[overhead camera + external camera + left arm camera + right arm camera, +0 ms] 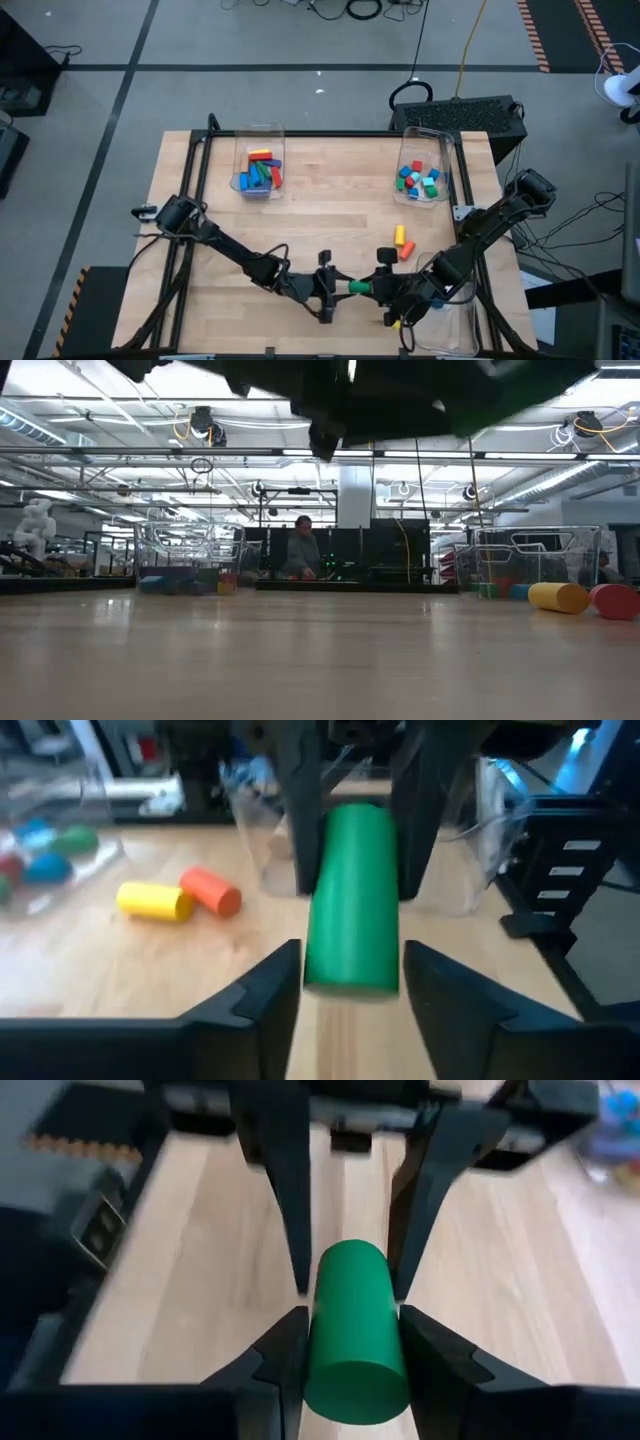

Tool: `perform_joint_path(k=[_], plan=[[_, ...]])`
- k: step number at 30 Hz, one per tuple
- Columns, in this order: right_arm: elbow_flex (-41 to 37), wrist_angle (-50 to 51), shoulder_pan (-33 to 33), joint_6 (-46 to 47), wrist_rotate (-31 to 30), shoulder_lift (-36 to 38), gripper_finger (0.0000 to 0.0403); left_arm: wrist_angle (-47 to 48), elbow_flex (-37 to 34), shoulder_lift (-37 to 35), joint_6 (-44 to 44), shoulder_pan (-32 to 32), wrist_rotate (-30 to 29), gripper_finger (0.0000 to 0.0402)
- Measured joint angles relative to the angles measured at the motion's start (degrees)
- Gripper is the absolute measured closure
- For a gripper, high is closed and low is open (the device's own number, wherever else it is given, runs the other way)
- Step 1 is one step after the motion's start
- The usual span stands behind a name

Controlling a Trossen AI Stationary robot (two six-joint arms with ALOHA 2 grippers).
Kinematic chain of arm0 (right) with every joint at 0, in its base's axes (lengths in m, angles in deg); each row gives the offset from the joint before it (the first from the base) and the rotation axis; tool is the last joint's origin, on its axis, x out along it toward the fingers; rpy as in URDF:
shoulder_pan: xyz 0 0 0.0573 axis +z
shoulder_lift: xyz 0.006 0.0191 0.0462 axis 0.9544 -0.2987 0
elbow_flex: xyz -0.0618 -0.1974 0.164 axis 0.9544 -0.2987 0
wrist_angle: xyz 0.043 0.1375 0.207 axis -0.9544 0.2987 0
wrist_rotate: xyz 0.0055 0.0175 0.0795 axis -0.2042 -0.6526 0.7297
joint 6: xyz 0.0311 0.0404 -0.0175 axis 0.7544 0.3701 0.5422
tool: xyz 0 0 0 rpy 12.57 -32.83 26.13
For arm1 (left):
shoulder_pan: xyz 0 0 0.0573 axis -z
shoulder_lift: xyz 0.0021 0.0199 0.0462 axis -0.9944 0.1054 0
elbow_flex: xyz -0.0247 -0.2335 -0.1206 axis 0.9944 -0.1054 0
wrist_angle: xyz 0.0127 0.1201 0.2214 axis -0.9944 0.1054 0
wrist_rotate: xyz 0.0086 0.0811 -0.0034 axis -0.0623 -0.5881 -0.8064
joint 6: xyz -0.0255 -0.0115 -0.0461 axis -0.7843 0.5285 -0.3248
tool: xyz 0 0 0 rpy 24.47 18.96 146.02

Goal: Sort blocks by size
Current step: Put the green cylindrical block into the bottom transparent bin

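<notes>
A green cylinder block point(355, 287) is held level above the table near its front edge, between my two grippers, which face each other. My right gripper point(378, 288) is shut on it. My left gripper point(330, 285) is open. Its fingers point(275, 990) stand close on either side of the cylinder's other end point(350, 960), with a thin gap showing. A yellow cylinder point(399, 235) and an orange cylinder point(406, 250) lie on their sides on the table just beyond my right gripper. My right gripper pinches the green cylinder's round sides point(355, 1350) between its two fingers, at the end toward the table's right. The fingers come slanting down from the right and lie along the cylinder. The cylinder is lifted clear of the table and sticks out level toward my left gripper.
A clear bin point(258, 170) at the far left holds several longer blocks. A clear bin point(422, 175) at the far right holds several small blocks. Another clear bin point(450, 325) stands at the front right, under my right arm. A person sits in the room beyond the table point(303, 550).
</notes>
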Motion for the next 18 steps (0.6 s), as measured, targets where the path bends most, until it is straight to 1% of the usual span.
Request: perform_joint_path(k=[2, 5, 8, 13, 18], plan=[[0.0, 3.4, 0.1, 1.4, 0.8, 0.3, 0.0286, 2.6, 0.0, 0.0, -2.3, -0.6, 0.2, 0.0203], [0.0, 8.6, 0.1, 4.0, 4.0, 1.0, 0.0286, 6.0, 0.0, 0.0, -3.7, -1.3, 0.3, 0.0170], [0.0, 13.5, 0.1, 6.8, 8.1, 2.1, 0.0287, 7.7, 0.0, 0.0, -3.7, -2.0, 0.2, 0.0150], [1.4, 21.4, 0.4, 9.8, 13.3, 6.0, 0.0286, 7.8, 0.0, 0.0, -3.8, -2.7, 0.2, 0.0145], [4.5, 30.0, 2.2, 12.8, 13.4, 11.6, 0.0287, 8.5, 0.0, 0.0, -3.8, -2.9, 0.1, 0.0144]])
